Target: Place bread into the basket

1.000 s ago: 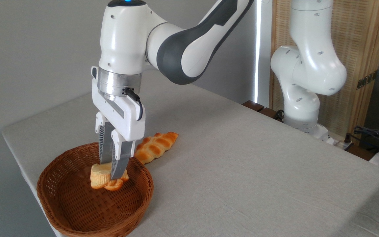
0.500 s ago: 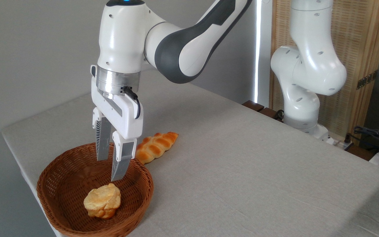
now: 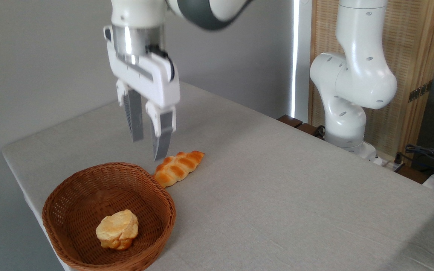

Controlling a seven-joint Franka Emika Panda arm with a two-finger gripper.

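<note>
While lying inside wicker basket [image 3: 70, 195], lumpy pale-golden bread [image 3: 117, 229], cream top, pincer [image 3: 148, 149] parted, empty

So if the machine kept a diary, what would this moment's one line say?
claw: open, empty, raised above table | bun: lying inside wicker basket | braided loaf: on table beside basket | step: bun placed

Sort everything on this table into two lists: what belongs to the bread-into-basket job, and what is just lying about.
Job:
- bun, lying inside the basket
- basket, at the table's left end
- gripper, jaws open, empty, above the table behind the basket

Lying about:
- braided loaf, on the table just behind the basket's rim
- cables at the far right edge
</note>
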